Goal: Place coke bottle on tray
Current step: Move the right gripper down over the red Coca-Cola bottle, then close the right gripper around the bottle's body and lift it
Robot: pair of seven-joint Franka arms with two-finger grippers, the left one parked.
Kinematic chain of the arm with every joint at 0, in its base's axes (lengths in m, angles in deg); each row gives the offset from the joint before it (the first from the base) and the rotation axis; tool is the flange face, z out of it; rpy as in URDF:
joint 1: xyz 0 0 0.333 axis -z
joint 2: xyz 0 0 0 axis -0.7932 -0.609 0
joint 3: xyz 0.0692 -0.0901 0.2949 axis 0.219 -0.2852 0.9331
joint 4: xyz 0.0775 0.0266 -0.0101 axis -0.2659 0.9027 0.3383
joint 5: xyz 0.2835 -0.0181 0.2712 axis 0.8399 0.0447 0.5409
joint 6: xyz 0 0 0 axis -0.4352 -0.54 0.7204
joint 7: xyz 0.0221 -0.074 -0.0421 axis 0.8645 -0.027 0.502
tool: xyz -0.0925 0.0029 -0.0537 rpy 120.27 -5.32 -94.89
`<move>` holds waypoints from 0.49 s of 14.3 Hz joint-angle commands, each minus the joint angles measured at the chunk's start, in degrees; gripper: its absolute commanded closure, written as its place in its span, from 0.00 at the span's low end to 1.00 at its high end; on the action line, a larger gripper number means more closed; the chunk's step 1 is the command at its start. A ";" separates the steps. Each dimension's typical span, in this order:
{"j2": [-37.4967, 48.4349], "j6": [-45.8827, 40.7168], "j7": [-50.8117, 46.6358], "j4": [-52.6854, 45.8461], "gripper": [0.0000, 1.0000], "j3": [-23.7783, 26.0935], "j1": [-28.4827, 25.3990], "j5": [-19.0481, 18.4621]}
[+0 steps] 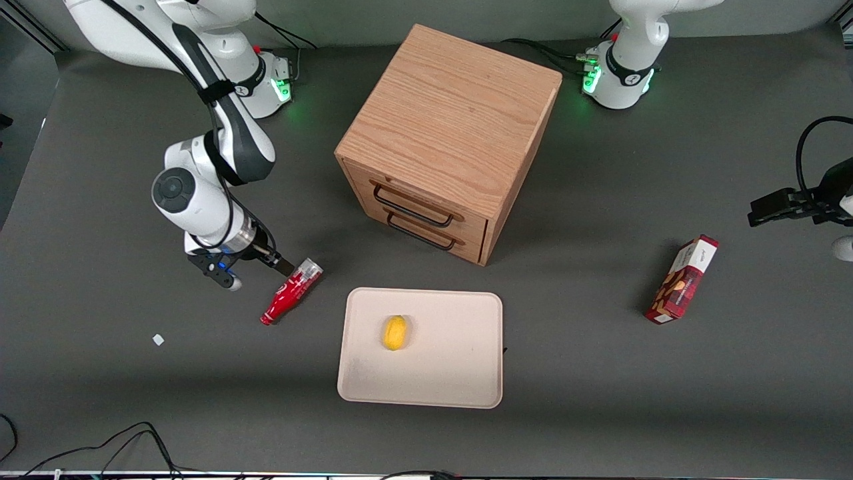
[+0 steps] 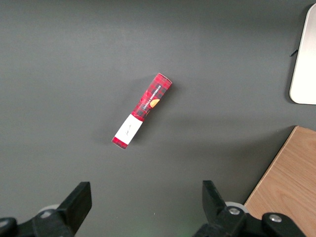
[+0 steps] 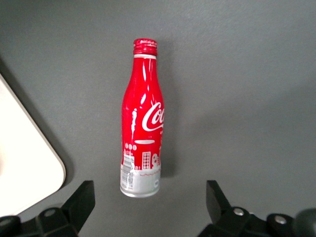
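Coke bottle [image 1: 291, 291] lying on its side on the table [image 1: 133, 400], just beside the tray [image 1: 466, 380] and off it, toward the working arm's end. End effector [image 1: 256, 270], fingers spread and grasping nothing, hovers at the bottle's silvery end. 1 yellow fruit [image 1: 395, 332] rests on the tray.

Dark grey matte table [image 1: 600, 373], oak two-drawer cabinet [image 1: 448, 140] at its middle, black cables [image 1: 100, 447] at near edge
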 commanded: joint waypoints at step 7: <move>-10.17 8.91 -3.26 -4.80 0.00 0.09 0.17 0.28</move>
